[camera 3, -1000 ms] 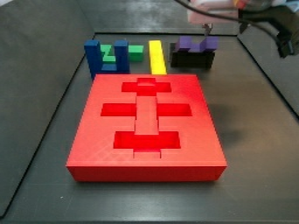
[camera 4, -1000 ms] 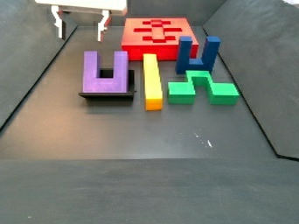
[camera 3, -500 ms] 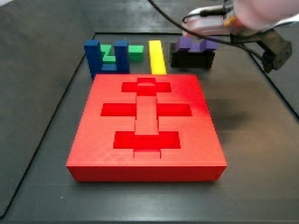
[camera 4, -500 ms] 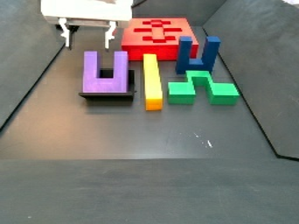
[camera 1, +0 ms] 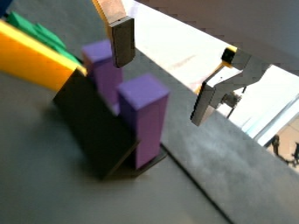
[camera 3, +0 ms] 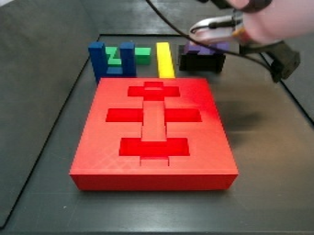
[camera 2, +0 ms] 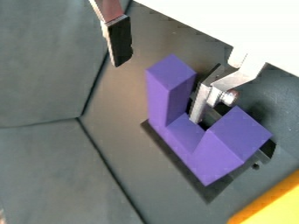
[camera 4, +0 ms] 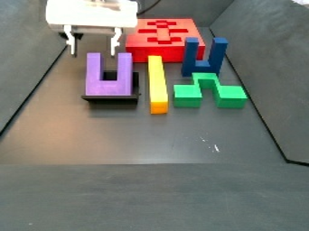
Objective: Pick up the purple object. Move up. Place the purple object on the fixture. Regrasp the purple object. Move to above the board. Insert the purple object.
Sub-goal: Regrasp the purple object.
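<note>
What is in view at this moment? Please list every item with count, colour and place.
board: one, red, middle of the floor, with recessed cutouts.
purple block: one, U-shaped, standing on the fixture.
fixture: one, black, under the purple block.
yellow bar: one, lying beside the purple block.
blue block: one, upright, beside the yellow bar, next to the board.
green block: one, in front of the blue block in a side view.
end effector: one, silver fingers with dark pads, open, just above the purple block, one prong between them in both wrist views.
</note>
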